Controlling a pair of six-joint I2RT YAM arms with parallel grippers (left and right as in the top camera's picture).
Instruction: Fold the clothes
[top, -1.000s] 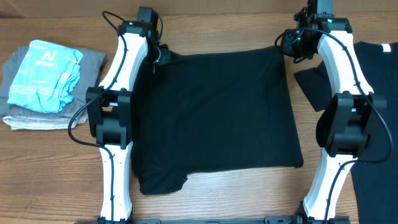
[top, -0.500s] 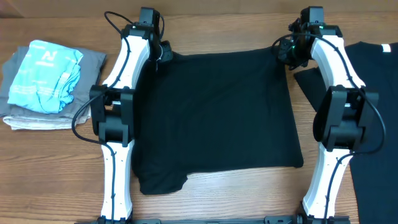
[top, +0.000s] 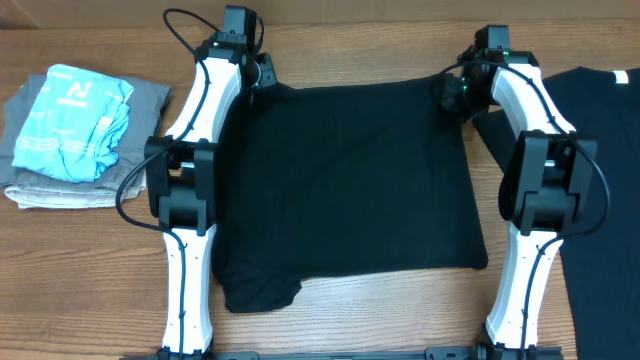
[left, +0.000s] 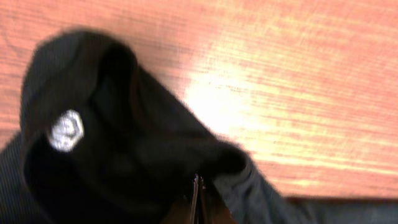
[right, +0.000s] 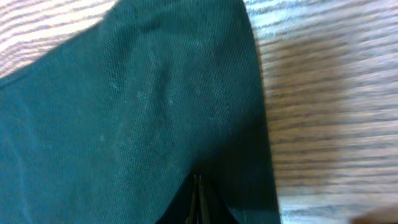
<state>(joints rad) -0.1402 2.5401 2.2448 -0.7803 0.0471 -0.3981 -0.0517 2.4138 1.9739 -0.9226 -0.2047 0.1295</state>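
Observation:
One of the clothes, a black T-shirt (top: 350, 180), lies spread flat on the wooden table between my two arms. At its far left corner my left gripper (top: 262, 82) is shut on the fabric. The left wrist view shows the closed tips (left: 198, 182) buried in bunched black cloth (left: 112, 155) that carries a small white mark (left: 65, 129). My right gripper (top: 449, 92) is shut on the far right corner; its tips (right: 198, 182) pinch a fold of the dark fabric (right: 137, 112). One sleeve (top: 500, 135) sticks out under the right arm.
Another black T-shirt (top: 610, 150) lies at the table's right edge. At the left a folded grey garment (top: 60, 185) carries a folded light blue one (top: 72, 120). Bare wood (left: 298, 93) runs along the far edge behind the shirt.
My right gripper has swung left and toward me, onto the shirt's far right corner. My left gripper has shifted slightly away at the far left corner.

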